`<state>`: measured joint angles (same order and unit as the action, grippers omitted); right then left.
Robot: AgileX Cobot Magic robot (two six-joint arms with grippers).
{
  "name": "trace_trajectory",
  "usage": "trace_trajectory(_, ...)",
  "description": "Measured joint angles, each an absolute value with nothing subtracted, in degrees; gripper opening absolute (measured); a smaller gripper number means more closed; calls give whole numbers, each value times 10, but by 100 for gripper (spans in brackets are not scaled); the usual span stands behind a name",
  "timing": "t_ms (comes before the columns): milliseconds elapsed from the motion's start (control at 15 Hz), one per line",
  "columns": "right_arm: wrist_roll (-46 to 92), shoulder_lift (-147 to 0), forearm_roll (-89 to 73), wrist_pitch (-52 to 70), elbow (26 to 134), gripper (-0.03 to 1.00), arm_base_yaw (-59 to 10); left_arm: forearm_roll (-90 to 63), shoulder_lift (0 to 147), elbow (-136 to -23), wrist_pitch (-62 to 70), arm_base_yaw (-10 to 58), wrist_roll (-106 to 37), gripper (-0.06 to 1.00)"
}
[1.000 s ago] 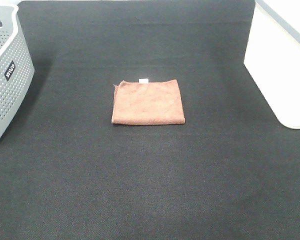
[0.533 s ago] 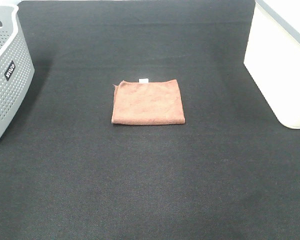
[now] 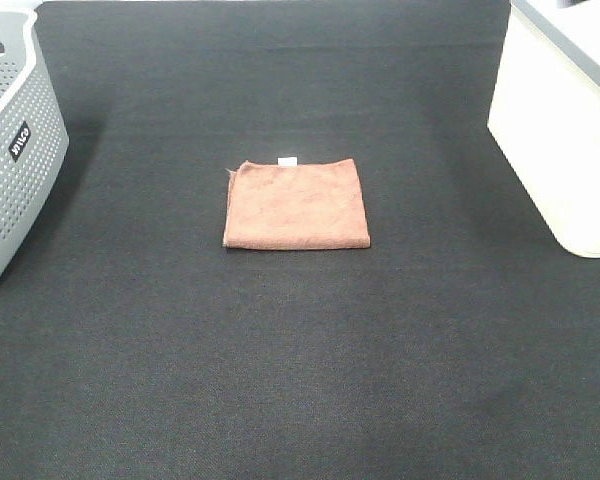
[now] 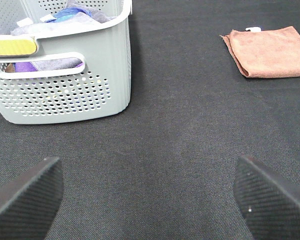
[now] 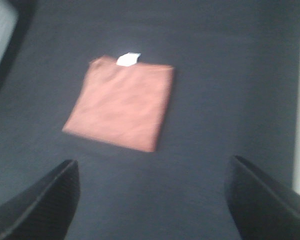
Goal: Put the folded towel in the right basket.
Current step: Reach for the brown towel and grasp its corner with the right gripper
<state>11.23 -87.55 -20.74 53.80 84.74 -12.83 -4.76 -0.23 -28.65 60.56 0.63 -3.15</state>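
A folded brown towel (image 3: 296,204) with a small white tag lies flat in the middle of the black table. It also shows in the left wrist view (image 4: 270,51) and, blurred, in the right wrist view (image 5: 121,102). The white right basket (image 3: 565,125) stands at the table's right edge. My left gripper (image 4: 150,195) is open and empty, well above the table near the grey basket. My right gripper (image 5: 150,197) is open and empty, clear of the towel. Neither gripper shows in the exterior view.
A grey perforated basket (image 3: 10,150) stands at the left edge; the left wrist view shows it (image 4: 65,90) holding purple, blue and yellow cloths. The table is covered in black fabric (image 3: 300,380).
Nothing has moved in the exterior view; the towel and both baskets stay in place.
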Motion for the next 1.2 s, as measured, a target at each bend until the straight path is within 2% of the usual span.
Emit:
trace_trajectory(133,112,-940,-208,537,869,75,-174,-48,-2,-286,606,6,-32,87)
trace_trajectory(267,112,-1005,-219,537,882,75,-189,-48,-2,-286,606,6,-32,87)
trace_trajectory(600,112,-1145,-241,539,926,75,-189,-48,-2,-286,606,6,-32,87)
trace_trajectory(800,112,-1252,-249,553,1006,75,-187,-48,-2,-286,606,6,-32,87)
trace_trajectory(1000,120,-1336,-296,578,1077,75,-152,-48,-2,-286,606,6,-32,87)
trace_trajectory(1200,134,-1367,-316,582,1098,75,-135,-48,-2,-286,606,6,-32,87)
